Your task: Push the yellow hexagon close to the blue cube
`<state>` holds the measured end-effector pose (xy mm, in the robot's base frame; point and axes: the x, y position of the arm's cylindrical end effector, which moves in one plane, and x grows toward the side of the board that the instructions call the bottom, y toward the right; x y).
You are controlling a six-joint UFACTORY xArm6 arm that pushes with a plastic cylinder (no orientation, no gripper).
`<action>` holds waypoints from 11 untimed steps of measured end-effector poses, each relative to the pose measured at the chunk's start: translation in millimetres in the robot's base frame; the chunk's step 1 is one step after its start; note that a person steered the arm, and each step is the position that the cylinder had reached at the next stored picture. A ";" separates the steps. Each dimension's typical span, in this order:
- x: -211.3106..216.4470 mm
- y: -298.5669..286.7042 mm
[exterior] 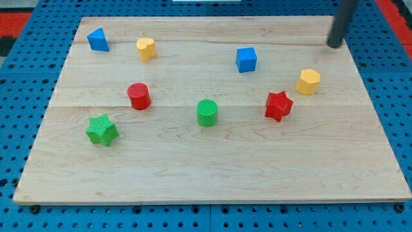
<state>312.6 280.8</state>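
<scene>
My tip (334,45) is the bottom end of a dark rod. It sits at the upper right of the frame, on the pale wooden counter (212,174). It has no hand, so there is nothing to open or shut, and it holds nothing. It touches no block right now.

The yellow plastic hexagon block (308,81) is at the right of the frame, a little below my tip and a bit to its left. The blue plastic cube (246,59) is to the left of the hexagon and a little higher up. The two are apart, with bare wood between them.

I think my tip is on the right side because a rod can only push. To send the hexagon left toward the cube, it must get behind it on the right side first.

A red plastic star block (278,106) lies just below and left of the hexagon. A push aimed too low could bump it.

The other blocks sit far off at the left and middle.
</scene>
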 end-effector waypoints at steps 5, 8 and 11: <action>54.8 -135.7; 50.6 -135.7; 50.1 -152.2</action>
